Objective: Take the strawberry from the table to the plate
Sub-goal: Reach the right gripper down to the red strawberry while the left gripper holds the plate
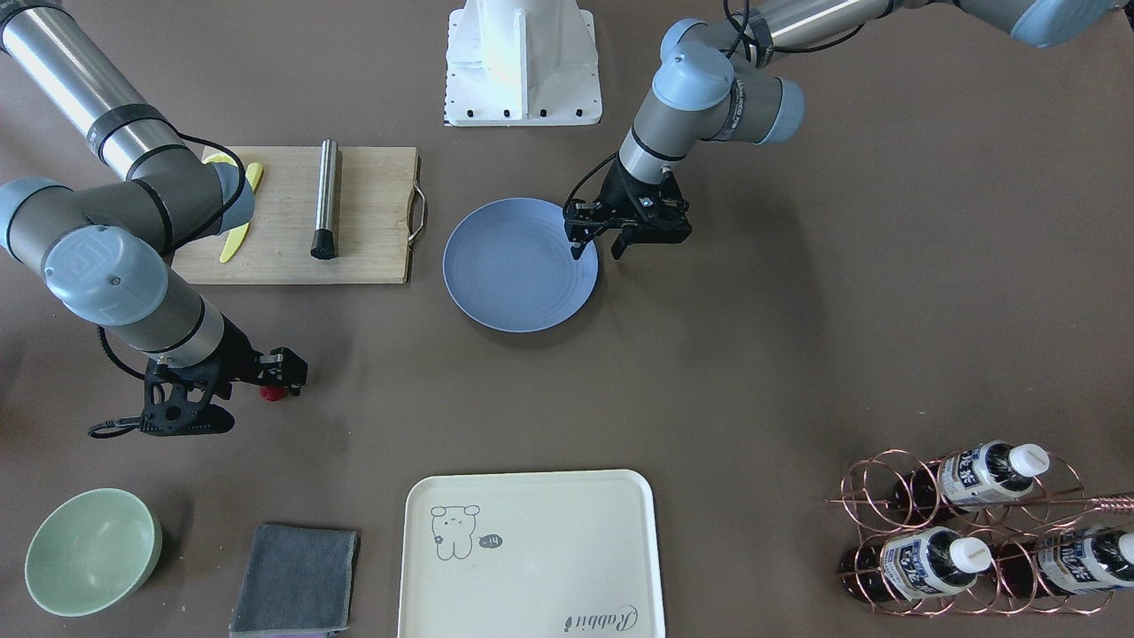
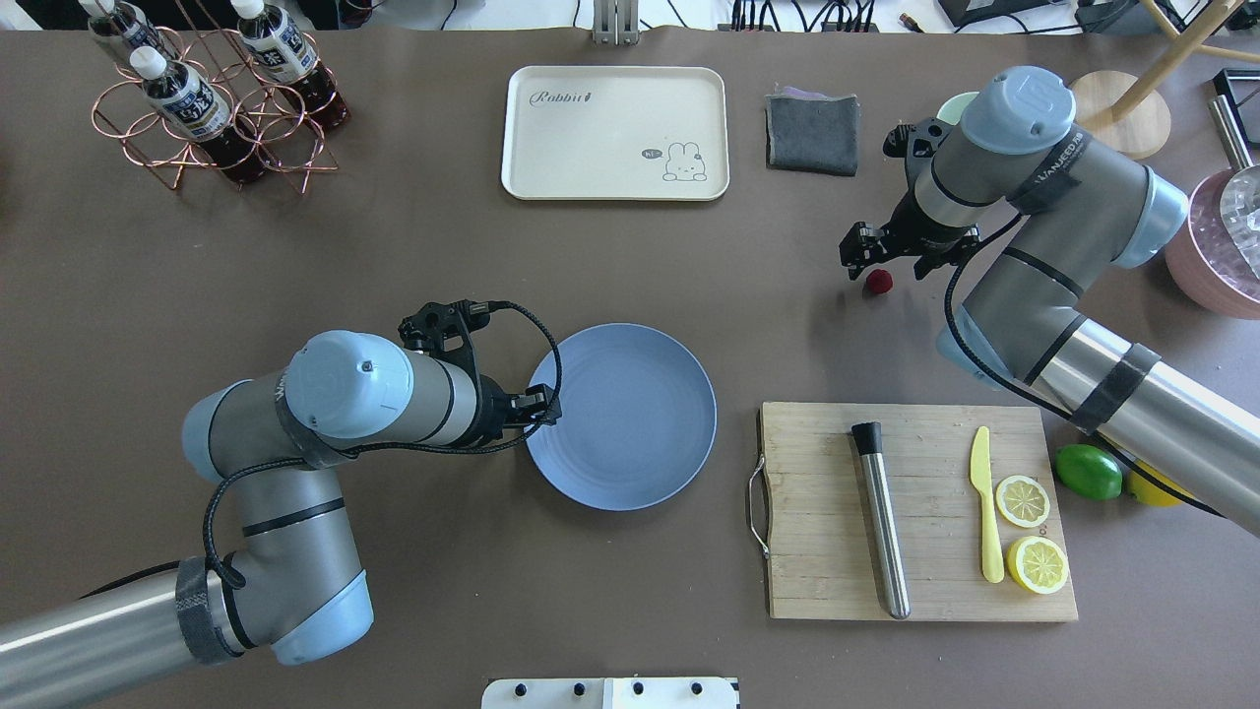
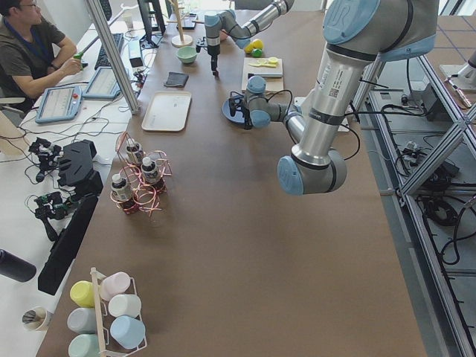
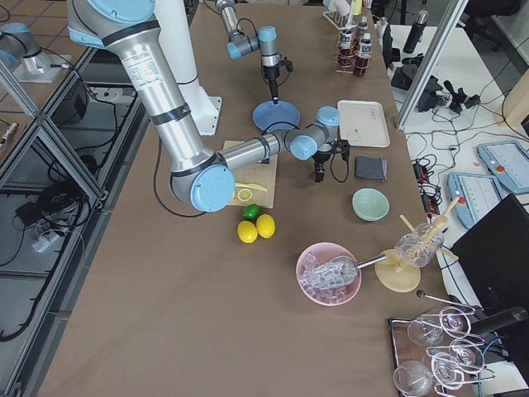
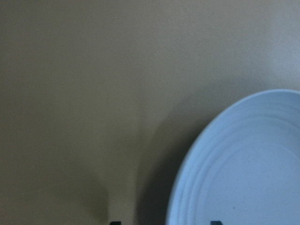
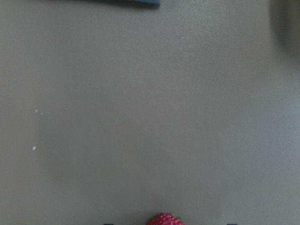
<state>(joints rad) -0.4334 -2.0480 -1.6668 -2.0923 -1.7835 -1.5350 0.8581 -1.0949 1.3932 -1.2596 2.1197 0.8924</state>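
The strawberry [image 2: 879, 282] is a tiny dark-red berry lying on the grey-brown table [image 2: 394, 246], far to the right of the plate. My right gripper [image 2: 884, 264] hangs just over it, open. In the right wrist view the strawberry [image 6: 164, 219] shows at the bottom edge between the two fingertips. The front-facing view shows the strawberry [image 1: 273, 392] under the right gripper [image 1: 276, 377]. The round light-blue plate [image 2: 630, 443] holds nothing. My left gripper [image 1: 599, 250] is open at the plate's rim [image 5: 187, 168], with one finger over the plate and one over the table.
A wooden cutting board [image 2: 817, 591] carries a metal rod [image 2: 881, 522], a yellow knife [image 2: 984, 502] and two lemon halves [image 2: 1024, 500]. A lime [image 2: 1088, 472] lies beside it. A cream tray [image 2: 615, 133], a grey cloth [image 2: 812, 133], a green bowl [image 1: 89, 549] and a bottle rack [image 2: 212, 98] line the far side.
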